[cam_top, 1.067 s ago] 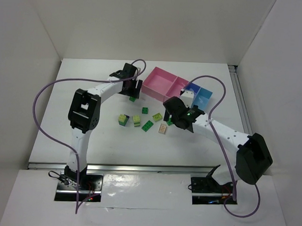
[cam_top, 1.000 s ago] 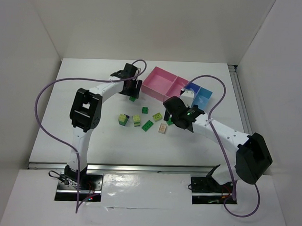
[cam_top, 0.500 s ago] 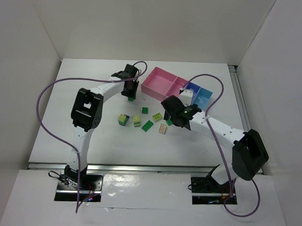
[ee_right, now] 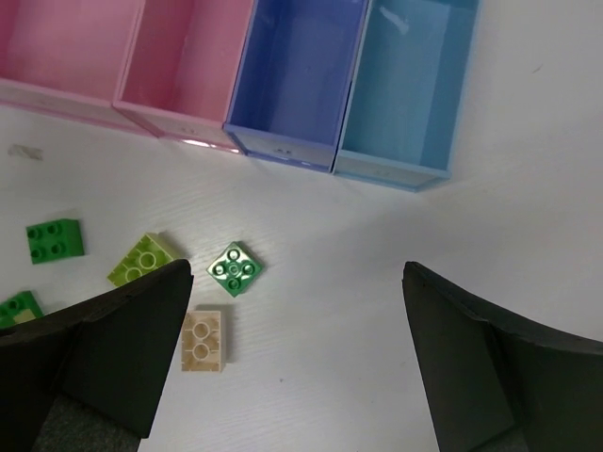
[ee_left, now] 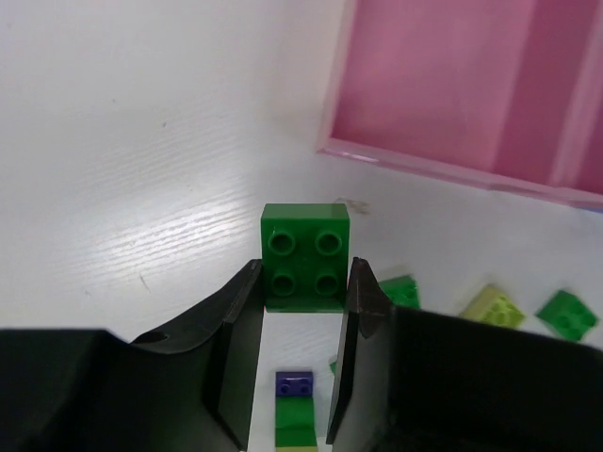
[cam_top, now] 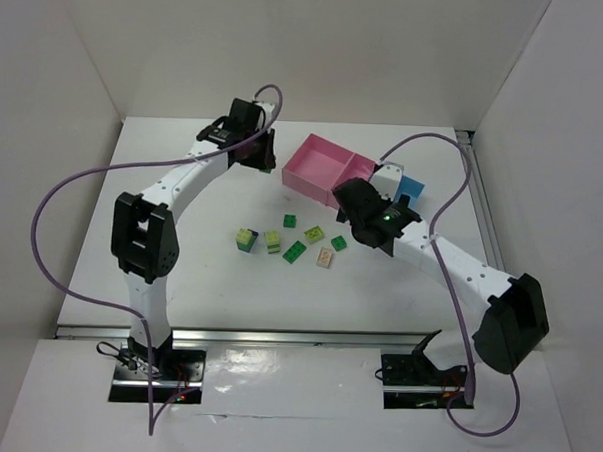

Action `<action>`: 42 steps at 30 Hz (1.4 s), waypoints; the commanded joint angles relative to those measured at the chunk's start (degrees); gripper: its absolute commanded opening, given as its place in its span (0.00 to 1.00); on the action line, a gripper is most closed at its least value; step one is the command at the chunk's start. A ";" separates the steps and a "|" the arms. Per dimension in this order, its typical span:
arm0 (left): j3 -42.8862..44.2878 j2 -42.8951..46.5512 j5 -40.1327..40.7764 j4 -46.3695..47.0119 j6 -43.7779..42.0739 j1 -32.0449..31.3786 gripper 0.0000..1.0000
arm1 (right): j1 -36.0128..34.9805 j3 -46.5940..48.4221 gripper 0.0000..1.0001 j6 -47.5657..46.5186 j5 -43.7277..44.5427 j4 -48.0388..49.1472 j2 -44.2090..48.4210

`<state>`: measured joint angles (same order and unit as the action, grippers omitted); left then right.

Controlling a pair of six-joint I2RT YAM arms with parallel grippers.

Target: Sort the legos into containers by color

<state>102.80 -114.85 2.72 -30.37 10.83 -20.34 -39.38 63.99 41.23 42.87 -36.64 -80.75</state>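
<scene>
Left gripper (ee_left: 306, 279) pinches 1 dark green brick (ee_left: 304, 252) just short of the pink bin (ee_left: 443, 85). Right gripper (ee_right: 294, 282), jaws spread wide, hangs over loose bricks (ee_right: 235, 268) lying before the 4 joined bins (ee_right: 300, 66).

White arms (cam_top: 183, 181), black joints (cam_top: 144, 237) — purple cables (cam_top: 153, 405); fingers (ee_left: 236, 330) seemingly matte black.

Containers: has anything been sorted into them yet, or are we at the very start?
Done: nothing; the containers look empty where visible. In hand: the left gripper is shut on one dark green lego, close to the pink end. The right gripper hangs open, holding nothing. Left: about seven loose legos in view, plus the held one.
</scene>
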 commanded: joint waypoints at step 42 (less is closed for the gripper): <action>11.56 2.94 -0.97 -2.93 7.46 -4.62 0.82 | 3.60 1.22 0.94 -15.65 -25.11 5.18 -6.33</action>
<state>117.08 -120.16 -2.42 -31.88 21.19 -25.17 -36.84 62.52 30.44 25.89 -31.66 -81.73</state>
